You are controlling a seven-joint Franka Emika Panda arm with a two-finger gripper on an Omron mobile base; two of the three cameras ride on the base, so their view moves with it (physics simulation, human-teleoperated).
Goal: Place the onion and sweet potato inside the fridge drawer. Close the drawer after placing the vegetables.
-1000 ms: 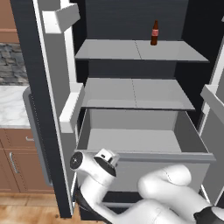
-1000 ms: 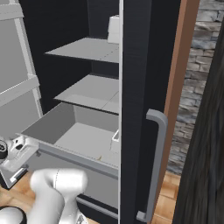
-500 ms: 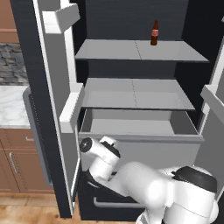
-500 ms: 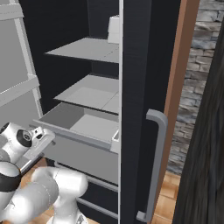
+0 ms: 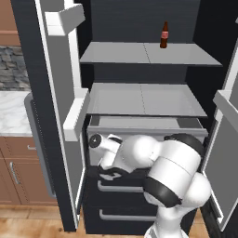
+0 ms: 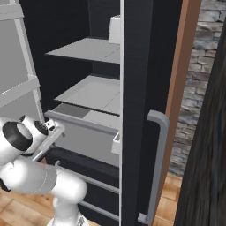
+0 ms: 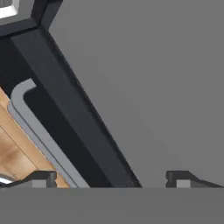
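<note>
Fingers (image 7: 42, 178) stand spread wide with nothing between them, right up against the plain light-grey front of the fridge drawer (image 7: 144, 83), which runs crosswise under the lower shelf (image 5: 146, 100) and looks nearly pushed in. Below it sit dark drawers with a silver bar handle (image 7: 37, 131), above wooden floor (image 7: 15, 153). A brown bottle (image 5: 164, 35) stands near the upper shelf's back edge; the open door (image 5: 60, 111) flanks the left side.

fridge drawer (image 5: 148, 126) under 2 shelves, above dark drawers (image 5: 122, 187); bottle (image 5: 163, 35) on top shelf (image 5: 139, 53).
</note>
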